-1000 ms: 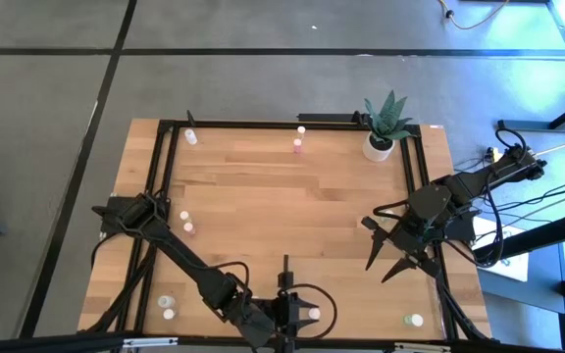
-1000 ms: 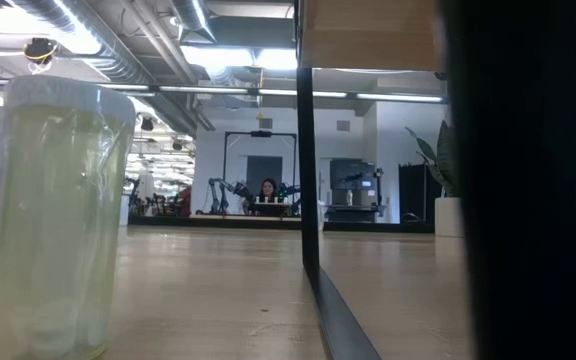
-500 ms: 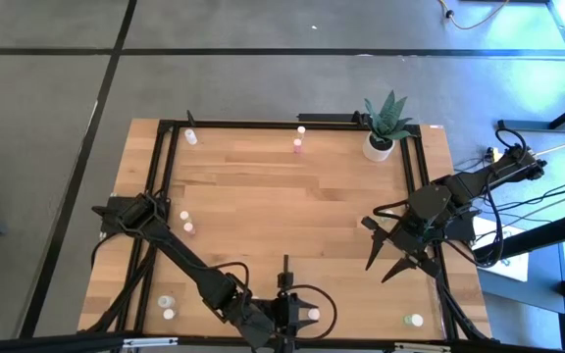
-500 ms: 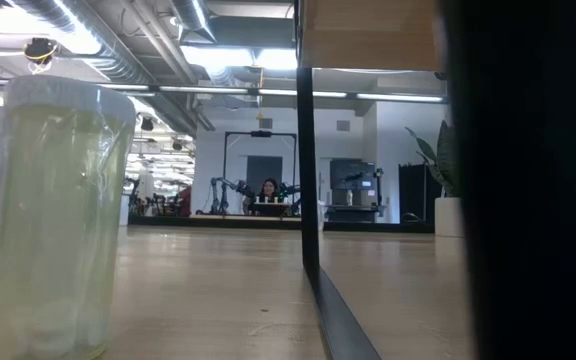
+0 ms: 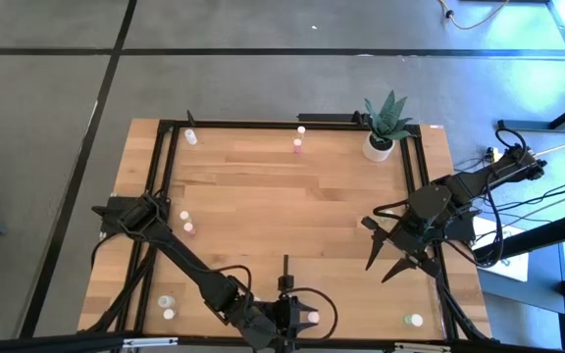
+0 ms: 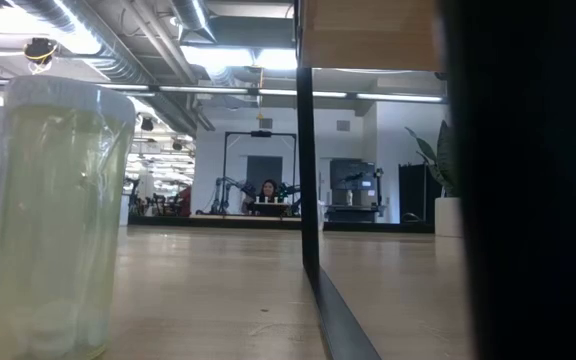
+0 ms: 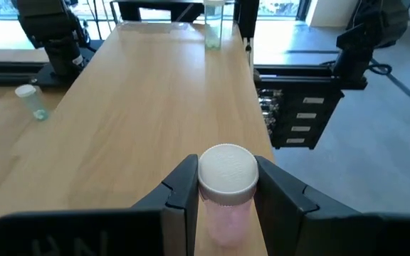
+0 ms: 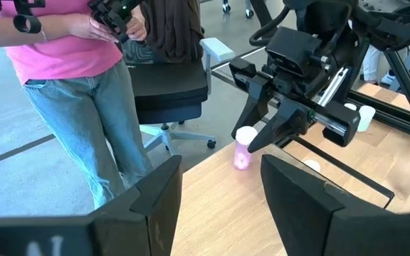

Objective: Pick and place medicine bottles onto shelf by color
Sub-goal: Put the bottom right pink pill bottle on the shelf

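My left gripper [image 5: 307, 317] is at the table's near edge, about the middle, shut on a small pink medicine bottle [image 7: 225, 190] with a white cap. My right gripper [image 5: 385, 267] hangs open over the table's right side with nothing between its fingers. Other medicine bottles stand on the wood: a pink one [image 5: 297, 146] at the far edge, two [image 5: 187, 223] at the left, two [image 5: 167, 308] near left and a green one [image 5: 416, 320] near right. A pale yellow bottle [image 6: 53, 220] stands close in the low view. There the shelf [image 6: 368, 30] is a pale board on a dark post. My left gripper pinches the pink bottle between its two fingers at the cap and upper body [image 7: 206, 186], one finger [image 8: 265, 135] on each side. The fingers come slanting down from the table's left. The bottle stands upright; whether its bottom [image 8: 242, 166] touches the table's near edge I cannot tell.
A potted plant [image 5: 385, 126] stands at the far right corner. A dark frame [image 5: 165, 176] runs around the wood. A person in a pink top [image 8: 62, 43] stands just off the near edge beside an office chair [image 8: 173, 85].
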`<state>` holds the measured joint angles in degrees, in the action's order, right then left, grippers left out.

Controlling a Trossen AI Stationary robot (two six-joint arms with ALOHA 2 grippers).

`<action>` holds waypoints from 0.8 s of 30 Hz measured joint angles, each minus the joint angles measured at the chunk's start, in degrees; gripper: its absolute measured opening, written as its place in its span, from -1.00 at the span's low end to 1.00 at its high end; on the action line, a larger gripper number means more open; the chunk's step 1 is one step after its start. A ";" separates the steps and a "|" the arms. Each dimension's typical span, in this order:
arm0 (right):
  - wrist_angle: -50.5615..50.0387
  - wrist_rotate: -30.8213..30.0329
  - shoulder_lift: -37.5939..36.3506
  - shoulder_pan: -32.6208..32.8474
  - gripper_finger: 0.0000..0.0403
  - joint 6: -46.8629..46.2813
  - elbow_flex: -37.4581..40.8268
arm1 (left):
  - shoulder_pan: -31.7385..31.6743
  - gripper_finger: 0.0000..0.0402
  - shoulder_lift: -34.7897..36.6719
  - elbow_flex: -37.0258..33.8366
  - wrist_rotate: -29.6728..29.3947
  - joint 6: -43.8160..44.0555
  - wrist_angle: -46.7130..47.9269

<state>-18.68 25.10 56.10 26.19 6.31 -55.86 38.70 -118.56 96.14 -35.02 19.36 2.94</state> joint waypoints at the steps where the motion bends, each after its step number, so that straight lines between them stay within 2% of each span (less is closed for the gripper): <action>1: 0.02 0.00 -0.02 -0.02 -0.03 0.00 0.00 | 0.00 -0.53 0.00 0.00 -0.02 0.01 -0.02; 11: 0.02 0.00 0.00 -0.02 -0.03 -0.02 0.00 | 0.00 -0.52 0.00 0.00 0.00 0.01 -0.02; 24: 0.02 0.00 0.00 -0.02 -0.03 0.00 0.00 | 0.00 -0.29 0.00 0.00 -0.03 0.01 -0.63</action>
<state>-18.66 25.10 56.10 26.18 6.30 -55.86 38.70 -118.56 96.14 -35.05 19.38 2.31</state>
